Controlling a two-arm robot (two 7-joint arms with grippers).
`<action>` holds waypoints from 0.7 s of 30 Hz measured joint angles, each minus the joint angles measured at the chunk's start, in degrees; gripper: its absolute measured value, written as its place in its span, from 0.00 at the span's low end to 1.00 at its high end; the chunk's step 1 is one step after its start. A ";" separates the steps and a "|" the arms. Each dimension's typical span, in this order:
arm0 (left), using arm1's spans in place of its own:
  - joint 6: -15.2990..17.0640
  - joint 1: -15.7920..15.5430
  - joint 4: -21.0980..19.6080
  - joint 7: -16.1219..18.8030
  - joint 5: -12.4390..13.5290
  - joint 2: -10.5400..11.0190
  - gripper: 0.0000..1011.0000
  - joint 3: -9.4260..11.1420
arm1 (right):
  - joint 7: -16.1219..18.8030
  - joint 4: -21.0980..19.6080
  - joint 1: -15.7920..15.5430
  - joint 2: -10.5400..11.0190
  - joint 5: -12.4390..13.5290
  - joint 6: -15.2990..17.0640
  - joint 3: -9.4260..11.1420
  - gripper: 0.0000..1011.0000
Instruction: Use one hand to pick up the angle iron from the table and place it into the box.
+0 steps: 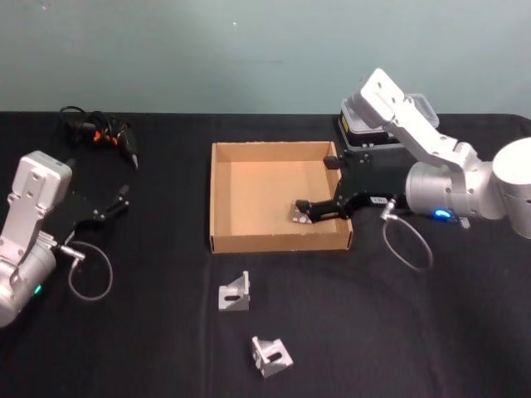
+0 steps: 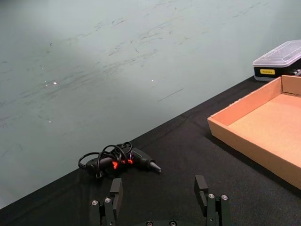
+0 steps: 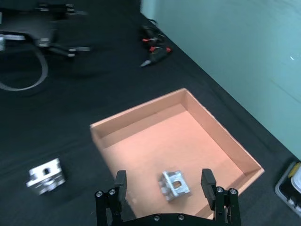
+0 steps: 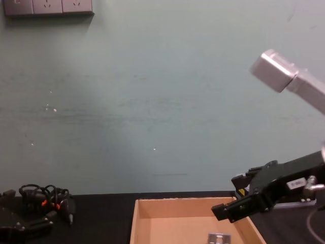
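My right gripper [image 1: 309, 212] reaches in over the right wall of the box [image 1: 278, 243] and hangs well above its floor, close to the front right corner. Its fingers [image 3: 121, 178] are spread wide and pinch nothing. 1 angle iron [image 3: 175, 185] lies on the cardboard floor under the gap between them, touching neither finger. From the chest view the same piece [image 4: 218, 238] shows just below the fingertips, inside the box.

2 more pieces lie on the table [image 1: 373, 332] in front of the box: a second angle iron [image 1: 235, 292] just beyond the front wall, and a third angle iron [image 1: 271, 355] nearer to me and slightly to the right.

My left gripper [image 1: 116, 203] sits parked over the table on the left, well apart from the box, its fingers [image 2: 115, 188] also spread and empty. Beyond it, a tangle of black cables [image 1: 98, 133] with red bits rests near the table's far edge.

Behind my right arm stands a black organizer case [image 2: 278, 61] with a clear lid. It carries a yellow label [image 2: 266, 72], but the writing is too small to read. A small white label [image 4: 296, 183] on my right gripper's body is likewise unreadable.
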 joint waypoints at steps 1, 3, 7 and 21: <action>0.00 0.00 0.00 0.00 0.00 0.00 0.99 0.00 | 1.42 -0.97 0.01 1.17 0.15 -0.53 -0.34 0.99; 0.00 0.00 0.00 0.00 0.00 0.00 0.99 0.00 | 2.88 -1.81 0.13 2.33 0.38 -1.08 -0.77 0.99; 0.00 0.00 0.00 0.00 0.01 0.00 0.99 0.00 | 7.02 -3.35 0.92 5.10 0.92 -2.84 -2.14 0.99; 0.00 0.00 0.00 0.00 0.00 0.00 0.99 0.00 | 21.85 -5.69 5.90 12.79 -1.41 -9.71 -10.53 0.99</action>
